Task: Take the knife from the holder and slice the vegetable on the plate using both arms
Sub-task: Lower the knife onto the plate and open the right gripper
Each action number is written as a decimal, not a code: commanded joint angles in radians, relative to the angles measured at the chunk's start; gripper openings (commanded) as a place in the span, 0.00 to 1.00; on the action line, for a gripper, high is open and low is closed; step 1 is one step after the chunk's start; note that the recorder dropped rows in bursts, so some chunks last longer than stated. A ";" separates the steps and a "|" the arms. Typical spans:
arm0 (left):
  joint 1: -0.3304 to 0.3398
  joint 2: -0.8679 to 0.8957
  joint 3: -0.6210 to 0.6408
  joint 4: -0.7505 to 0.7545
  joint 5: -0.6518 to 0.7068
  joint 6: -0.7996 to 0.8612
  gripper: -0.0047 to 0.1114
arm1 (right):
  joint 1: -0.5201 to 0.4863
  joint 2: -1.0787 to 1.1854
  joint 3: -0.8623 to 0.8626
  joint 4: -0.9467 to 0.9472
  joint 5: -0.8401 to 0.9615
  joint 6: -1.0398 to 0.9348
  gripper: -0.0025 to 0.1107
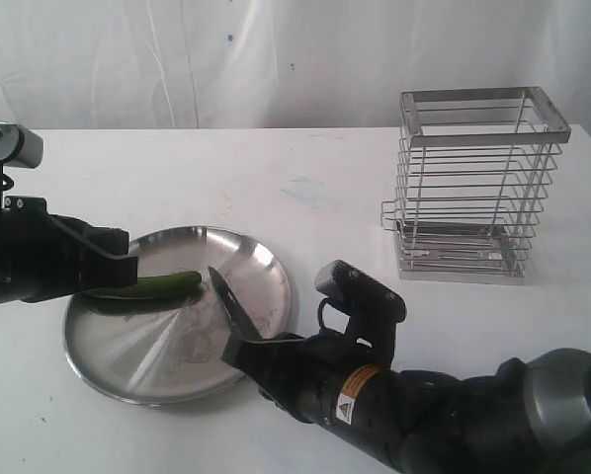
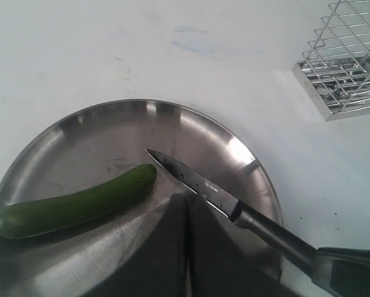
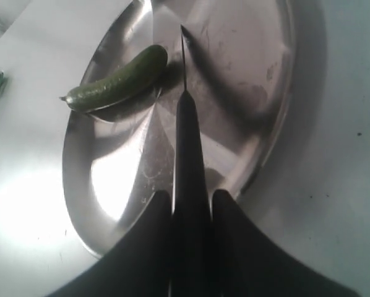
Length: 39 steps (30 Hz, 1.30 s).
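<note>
- Tall rectangular silver wire holder point(image 1: 473, 188) is standing empty toward the far right corner of the white table point(image 1: 276, 168). The knife is already out, so that step looks done.
- Right gripper point(image 1: 251, 354) is clamping the handle of the slim black-handled pointed knife point(image 1: 231, 301), fingers point(image 3: 145, 247) closed snug on either side of it.
- The blade is reaching over the right rim of the round shiny steel plate point(image 1: 147, 360), which is sitting near the table's front edge, left of the middle. The tip is hovering just beside the vegetable's blunt end, and I cannot tell whether it is touching metal.
- Slender glossy dark-green vegetable point(image 2: 73, 207) is lying whole toward the plate's left rim, with no cuts or slices showing.
- Left gripper point(image 1: 118, 259) is hanging over the plate's left rim with fingers point(image 2: 166, 247) pressed fully together, gripping nothing.
- Judging from this, steadying the vegetable and all the slicing are left to do.
</note>
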 commanded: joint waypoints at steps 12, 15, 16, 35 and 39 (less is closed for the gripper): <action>0.003 -0.008 0.006 -0.020 0.033 -0.005 0.04 | -0.001 0.042 0.000 -0.049 0.072 0.011 0.18; 0.003 -0.008 0.006 -0.020 0.036 -0.005 0.04 | -0.001 0.042 0.000 -0.049 0.079 0.011 0.25; 0.003 -0.008 0.006 -0.020 0.038 -0.005 0.04 | -0.001 0.042 0.000 -0.049 0.079 0.011 0.27; 0.003 -0.008 0.006 -0.020 0.040 -0.005 0.04 | -0.001 0.033 0.000 -0.049 0.090 0.011 0.42; 0.003 -0.008 0.006 -0.020 0.038 -0.005 0.04 | -0.005 -0.021 0.000 -0.043 0.202 0.007 0.42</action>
